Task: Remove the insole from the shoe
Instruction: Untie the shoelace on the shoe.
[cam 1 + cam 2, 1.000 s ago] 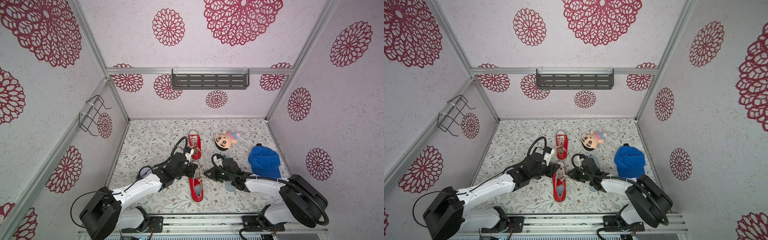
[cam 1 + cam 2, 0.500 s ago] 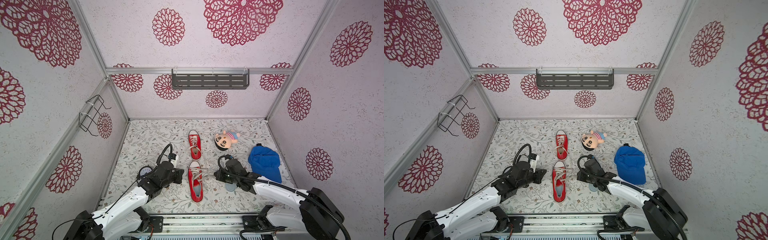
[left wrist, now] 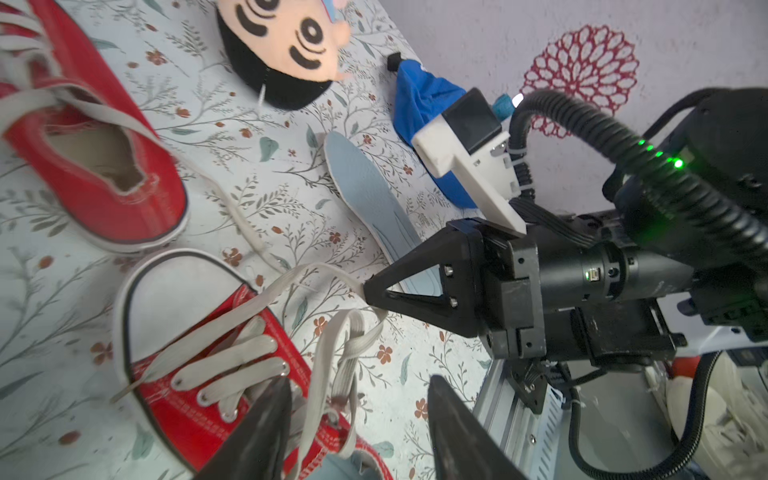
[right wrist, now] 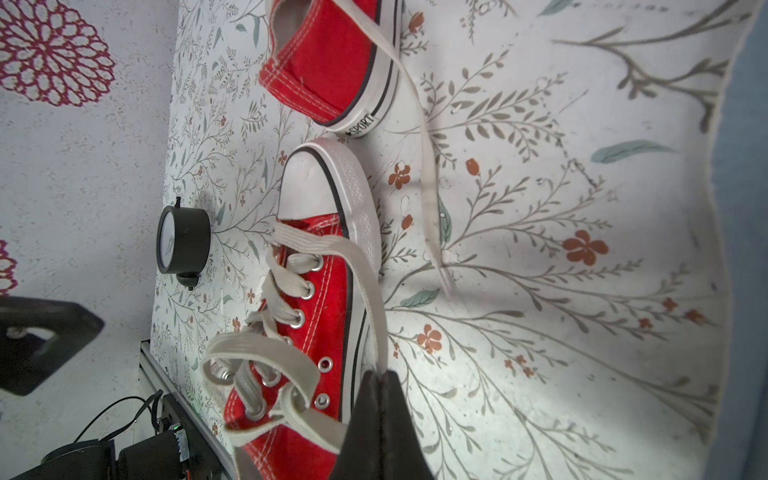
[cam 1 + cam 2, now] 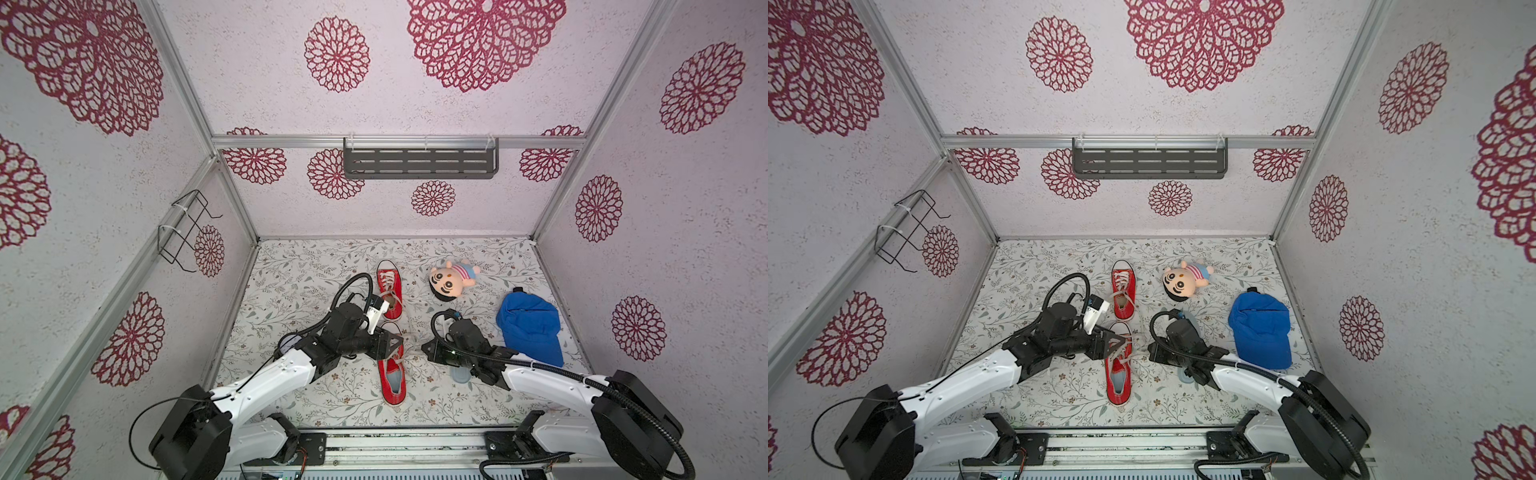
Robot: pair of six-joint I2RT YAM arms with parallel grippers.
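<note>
The near red shoe (image 5: pixel 392 388) (image 5: pixel 1119 384) lies toe away from me, with a light blue insole (image 5: pixel 394 380) inside it. My left gripper (image 5: pixel 397 343) (image 3: pixel 357 384) hovers over its laces, open, with a loose lace loop running between the fingers. My right gripper (image 5: pixel 424 347) (image 4: pixel 380 374) sits just right of the shoe, shut on a white shoelace (image 3: pixel 316 274) pulled out sideways. A loose light blue insole (image 3: pixel 370 195) lies flat on the table under the right arm.
A far red shoe (image 5: pixel 389 289) stands just beyond the near one. A doll (image 5: pixel 451 282) and a blue cap (image 5: pixel 528 328) lie to the right. A small black round clock (image 4: pixel 183 245) stands left of the shoes. Walls close in three sides.
From half a second ago, my left gripper has swung back over the near shoe's laces and its jaws have opened. My right gripper has shifted slightly left, still shut.
</note>
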